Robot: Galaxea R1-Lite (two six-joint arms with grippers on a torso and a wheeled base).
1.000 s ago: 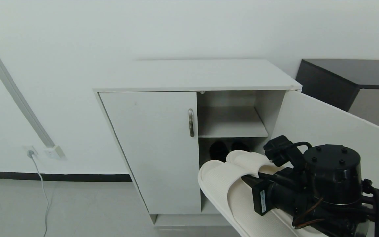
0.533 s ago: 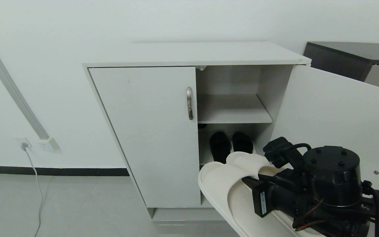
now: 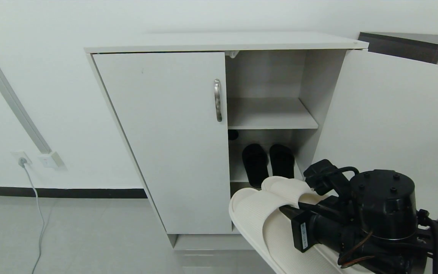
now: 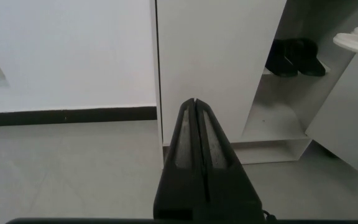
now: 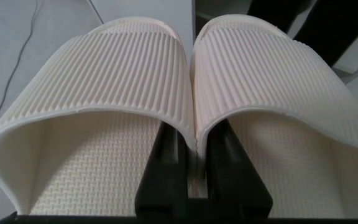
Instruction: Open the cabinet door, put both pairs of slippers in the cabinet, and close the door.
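Where the right gripper [image 5: 195,146] was clenched on the adjoining inner side walls of the cream slippers [image 5: 241,81], its fingertips lay hidden under the straps. The pair hung in front of the cabinet [image 3: 222,40], toes towards its open right half, heels hidden behind the arm. Beyond them the black slippers [image 3: 266,161] sat on the cabinet's lower shelf [image 3: 238,173], their heels covered by the cream toes. The cabinet's right door [image 3: 386,125] stood swung open, its left door [image 3: 165,144] closed. The left gripper [image 4: 194,115], pressed closed on nothing, was low before the cabinet's left door.
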